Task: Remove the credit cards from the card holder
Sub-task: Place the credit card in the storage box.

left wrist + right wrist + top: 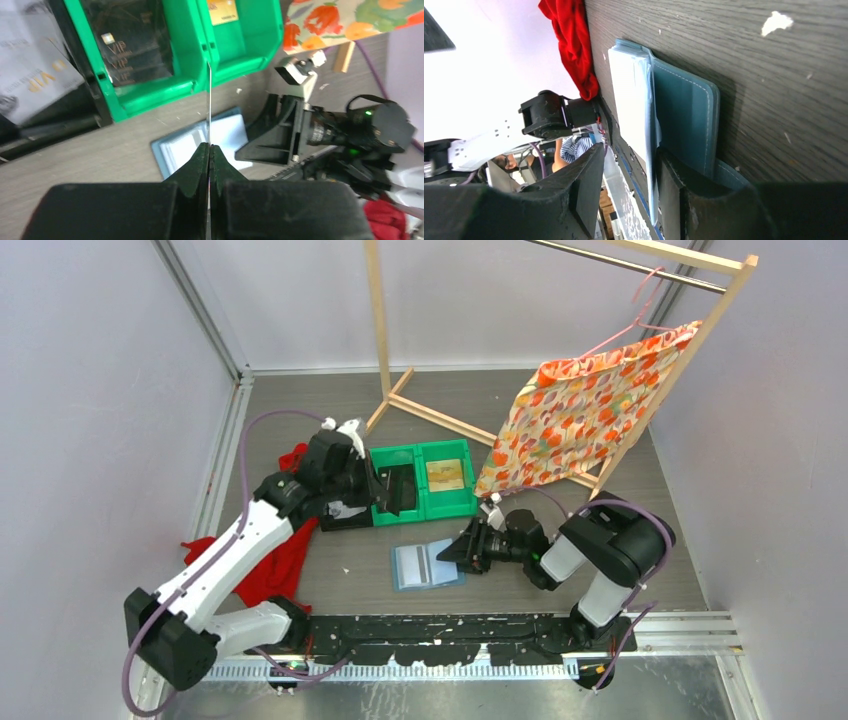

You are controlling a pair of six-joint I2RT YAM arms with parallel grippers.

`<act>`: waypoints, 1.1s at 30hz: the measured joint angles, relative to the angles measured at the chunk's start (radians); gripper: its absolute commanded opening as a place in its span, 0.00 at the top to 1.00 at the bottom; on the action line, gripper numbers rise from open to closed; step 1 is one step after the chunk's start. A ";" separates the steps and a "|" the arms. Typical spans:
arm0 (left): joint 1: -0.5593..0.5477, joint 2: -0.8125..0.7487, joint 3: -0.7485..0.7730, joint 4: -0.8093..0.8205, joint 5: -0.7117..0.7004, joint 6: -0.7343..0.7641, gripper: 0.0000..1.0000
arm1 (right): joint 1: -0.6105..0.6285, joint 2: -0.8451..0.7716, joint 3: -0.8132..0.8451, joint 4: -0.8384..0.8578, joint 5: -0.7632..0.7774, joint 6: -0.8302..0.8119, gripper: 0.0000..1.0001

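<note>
The slate-blue card holder [427, 565] lies open on the table, pale pockets up; it also shows in the left wrist view [175, 150] and the right wrist view [684, 110]. My left gripper [392, 492] hangs over the left green bin [395, 455]. In the left wrist view it [209, 146] is shut on a thin card [209, 100] seen edge-on. My right gripper [462, 550] is at the holder's right edge. In its wrist view it [630, 170] is open, with one finger [671, 185] lying on the holder's blue flap.
A dark "VIP" card [132, 45] lies in the left green bin and a gold card [445, 474] in the right green bin [450, 502]. A greyish "VIP" card [35, 75] lies left of the bins. A red cloth [270, 560] lies at the left. A wooden rack [400, 390] with a floral cloth [580, 410] stands behind.
</note>
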 measured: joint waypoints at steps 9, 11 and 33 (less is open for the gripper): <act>-0.010 0.169 0.130 -0.027 -0.110 0.403 0.99 | -0.006 -0.138 -0.011 -0.172 0.035 -0.046 0.52; -0.022 0.165 0.129 -0.006 -0.146 0.493 0.99 | -0.006 -0.175 -0.012 -0.212 0.040 -0.058 0.52; -0.108 0.172 -0.093 0.342 -0.282 1.201 0.99 | -0.007 -0.251 -0.025 -0.341 0.052 -0.101 0.52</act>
